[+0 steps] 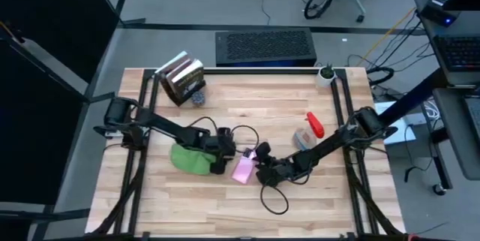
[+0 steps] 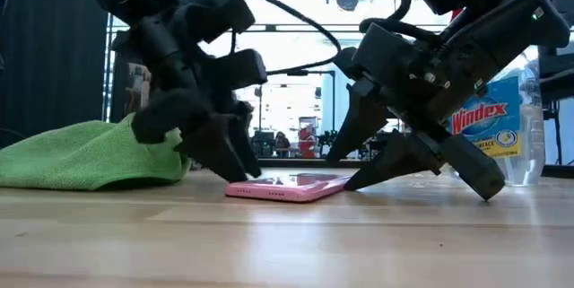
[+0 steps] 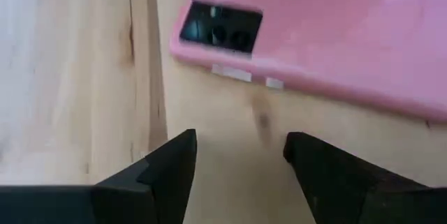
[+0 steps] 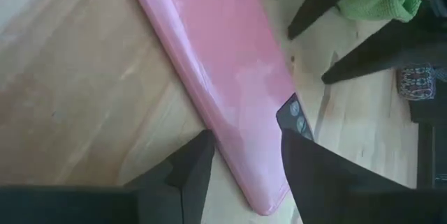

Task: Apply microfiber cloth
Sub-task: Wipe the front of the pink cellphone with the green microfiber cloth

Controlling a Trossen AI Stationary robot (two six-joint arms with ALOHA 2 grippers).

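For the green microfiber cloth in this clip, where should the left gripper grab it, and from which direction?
Probably pinch the raised fold of the microfiber cloth nearest the left gripper, coming down from above. The cloth lies bunched in a soft mound on the table, so a ridge gives the open fingers something to close on. The pink phone lies on the gripper's other side, so keep the approach on the cloth side.

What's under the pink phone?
The pink phone lies flat on the wooden table, camera side up. Only bare wood shows around it; the part it covers is hidden. The green cloth sits beside it.
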